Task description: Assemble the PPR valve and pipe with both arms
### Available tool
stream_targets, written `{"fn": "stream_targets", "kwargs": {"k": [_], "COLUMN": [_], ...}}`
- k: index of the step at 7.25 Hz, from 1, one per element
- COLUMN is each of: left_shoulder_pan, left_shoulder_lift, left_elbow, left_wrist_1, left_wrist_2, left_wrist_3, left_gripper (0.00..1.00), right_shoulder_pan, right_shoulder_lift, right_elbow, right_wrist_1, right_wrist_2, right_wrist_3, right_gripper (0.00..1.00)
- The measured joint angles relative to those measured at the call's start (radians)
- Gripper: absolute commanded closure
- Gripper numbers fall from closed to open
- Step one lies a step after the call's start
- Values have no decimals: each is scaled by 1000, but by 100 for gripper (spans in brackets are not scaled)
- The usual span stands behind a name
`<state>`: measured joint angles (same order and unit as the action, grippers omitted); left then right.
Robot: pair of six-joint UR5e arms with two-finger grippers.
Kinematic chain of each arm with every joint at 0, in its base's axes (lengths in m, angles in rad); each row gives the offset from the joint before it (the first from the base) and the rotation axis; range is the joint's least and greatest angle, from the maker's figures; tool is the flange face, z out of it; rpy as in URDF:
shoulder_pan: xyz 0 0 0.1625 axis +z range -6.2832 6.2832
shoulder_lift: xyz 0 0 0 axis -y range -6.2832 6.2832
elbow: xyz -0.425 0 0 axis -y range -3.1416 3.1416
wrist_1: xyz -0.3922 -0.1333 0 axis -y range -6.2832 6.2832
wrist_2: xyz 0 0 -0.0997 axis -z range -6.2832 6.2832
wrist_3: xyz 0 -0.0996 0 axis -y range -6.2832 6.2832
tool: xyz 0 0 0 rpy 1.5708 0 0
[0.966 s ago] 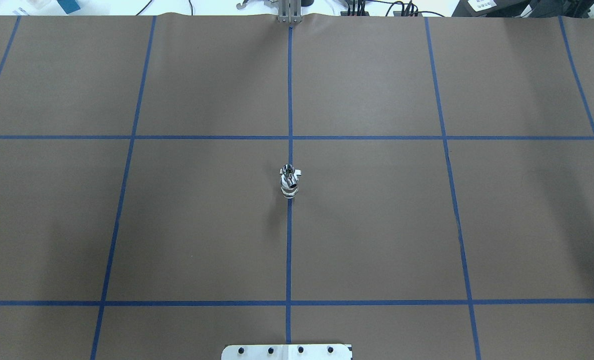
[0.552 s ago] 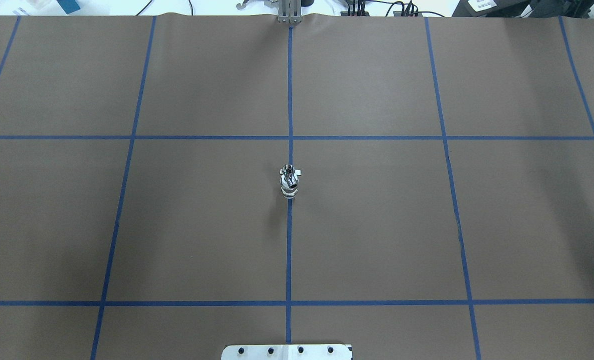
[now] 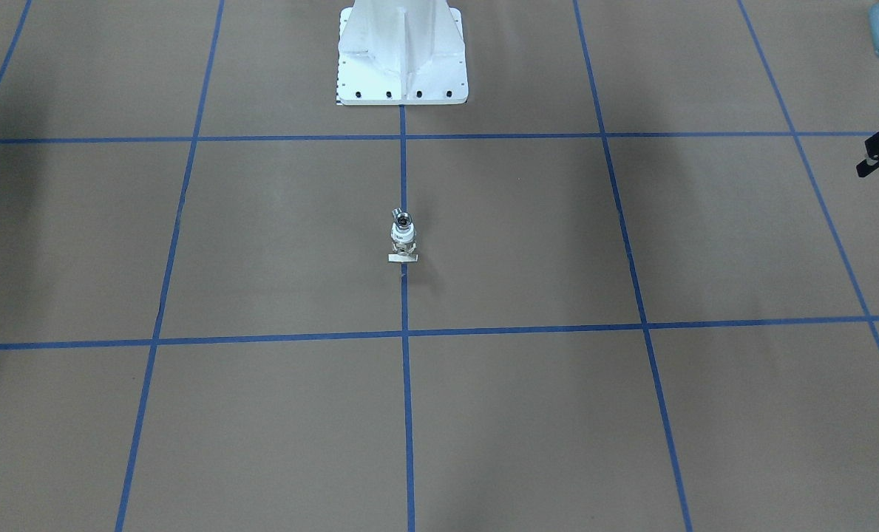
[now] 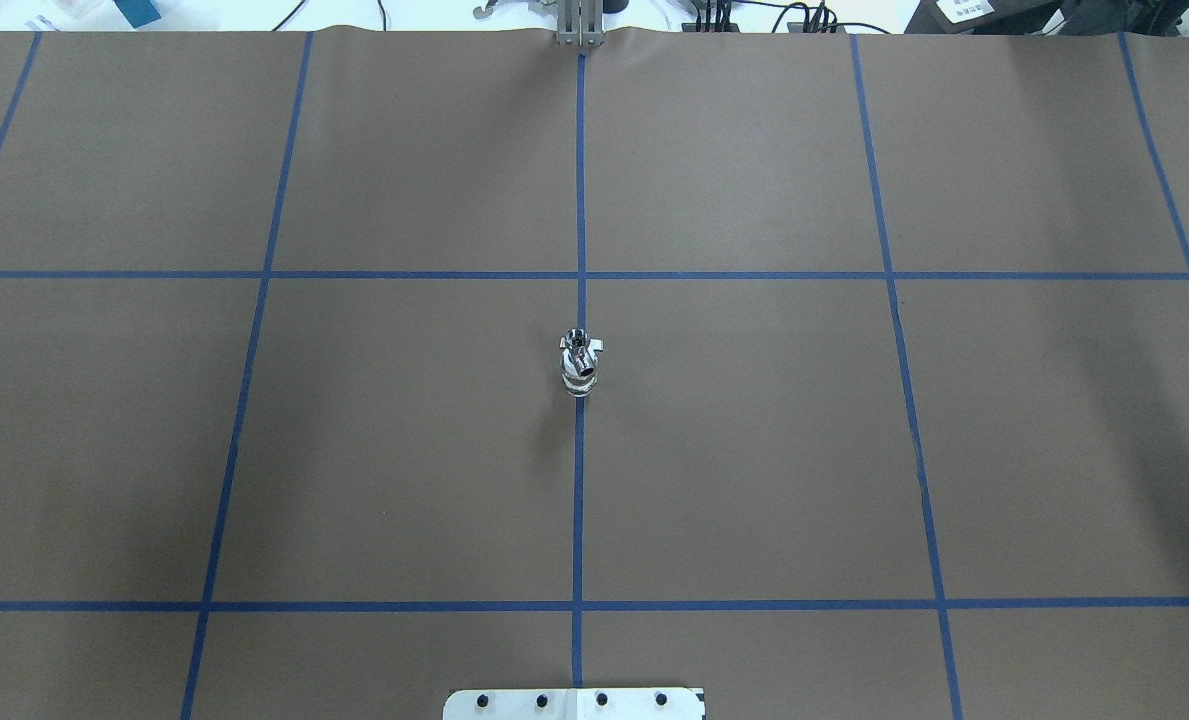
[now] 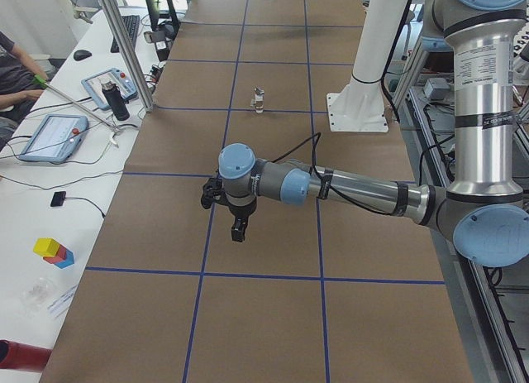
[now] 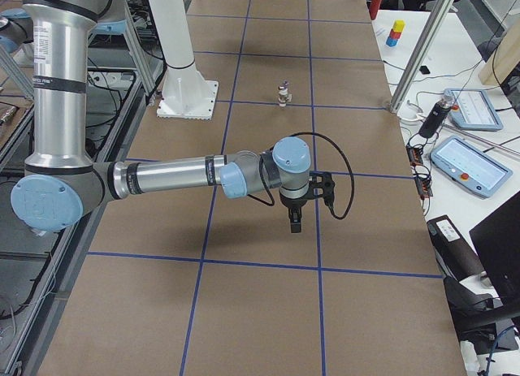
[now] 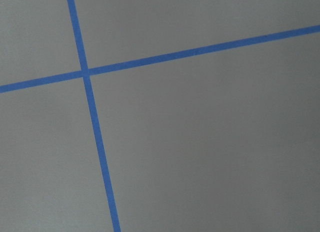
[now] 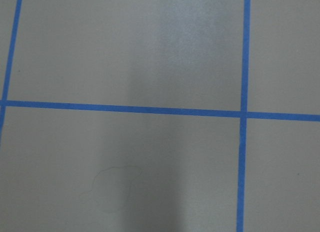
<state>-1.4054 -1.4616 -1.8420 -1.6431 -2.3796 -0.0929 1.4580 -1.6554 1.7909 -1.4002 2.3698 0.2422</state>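
Observation:
The PPR valve and the pipe stand together as one small upright piece on the middle blue line of the table. The shiny open metal end is on top, a white ring below it, and the flat handle sticks out on the far side. The piece also shows in the front-facing view and, small, in both side views. No gripper touches it. My left gripper hangs above the table's left end. My right gripper hangs above the right end. I cannot tell whether either is open or shut.
The white robot base stands at the near table edge. Brown paper with blue tape lines covers the table. Tablets and a metal post are beyond the table's far edge. Both wrist views show only paper and tape.

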Motion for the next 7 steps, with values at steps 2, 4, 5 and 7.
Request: {"fn": "stream_targets", "kwargs": {"k": [2, 4, 5, 7], "left_shoulder_pan": [-16, -19, -19, -18], "left_shoulder_lift": [-2, -2, -1, -3], "left_elbow": [5, 3, -1, -3], "left_wrist_1": [-48, -60, -62, -63], "left_wrist_2": [-4, -7, -8, -9], "left_wrist_3": [1, -1, -2, -10], "left_gripper": [0, 0, 0, 0], "right_shoulder_pan": [-6, -8, -9, -10], "right_shoulder_lift": [4, 8, 11, 15], "right_elbow": [0, 0, 1, 5], "right_wrist_1": [0, 1, 1, 2], "right_wrist_2": [-4, -10, -11, -7], "right_wrist_3": [0, 2, 3, 7], "right_gripper": [0, 0, 0, 0]}}
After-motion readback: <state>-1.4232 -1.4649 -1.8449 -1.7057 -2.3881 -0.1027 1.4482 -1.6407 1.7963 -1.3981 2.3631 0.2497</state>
